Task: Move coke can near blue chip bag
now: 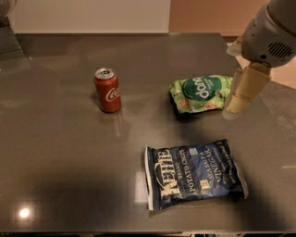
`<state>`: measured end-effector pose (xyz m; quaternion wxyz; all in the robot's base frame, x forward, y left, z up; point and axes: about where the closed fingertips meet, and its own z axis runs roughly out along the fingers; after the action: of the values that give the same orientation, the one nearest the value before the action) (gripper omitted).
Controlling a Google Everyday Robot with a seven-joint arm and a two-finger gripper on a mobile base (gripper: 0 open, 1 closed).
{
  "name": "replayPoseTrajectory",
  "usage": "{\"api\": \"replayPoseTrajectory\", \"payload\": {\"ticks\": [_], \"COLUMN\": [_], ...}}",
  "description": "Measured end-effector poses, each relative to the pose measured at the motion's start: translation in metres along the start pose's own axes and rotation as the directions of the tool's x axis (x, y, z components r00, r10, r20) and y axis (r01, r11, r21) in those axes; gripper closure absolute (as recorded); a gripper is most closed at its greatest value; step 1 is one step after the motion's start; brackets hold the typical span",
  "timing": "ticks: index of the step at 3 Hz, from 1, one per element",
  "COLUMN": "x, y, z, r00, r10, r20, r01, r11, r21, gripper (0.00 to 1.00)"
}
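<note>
Nothing moved yet: the coke can [107, 90] stands well left of the pincer [240, 95], which is open, and well apart from the blue chip bag [194, 173].

table [55, 176]: grey, glossy | wall [92, 14]: white, behind table | glare spot [24, 212]: table's near-left corner

On the table [55, 152], can [107, 90] at ten o'clock, snack bag [201, 94] at two. At five lies the chip bag [194, 173]; gripper [233, 109] hangs at two.
</note>
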<state>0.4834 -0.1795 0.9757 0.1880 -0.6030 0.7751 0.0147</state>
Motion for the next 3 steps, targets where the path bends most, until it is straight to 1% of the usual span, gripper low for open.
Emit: {"api": "replayPoseTrajectory", "payload": {"ticks": [1, 2, 3], "x": [-0.043, -0.089, -0.127], "y": [-0.021, -0.034, -0.038], "z": [0.022, 0.047, 0.072], "r00": [0.996, 0.988, 0.980], "r10": [0.008, 0.002, -0.009], "r20": [0.086, 0.155, 0.200], "r01": [-0.006, 0.007, 0.025], "r11": [0.9996, 0.9983, 0.9965], "r21": [-0.026, -0.057, -0.080], "gripper": [0.00, 0.00, 0.00]}}
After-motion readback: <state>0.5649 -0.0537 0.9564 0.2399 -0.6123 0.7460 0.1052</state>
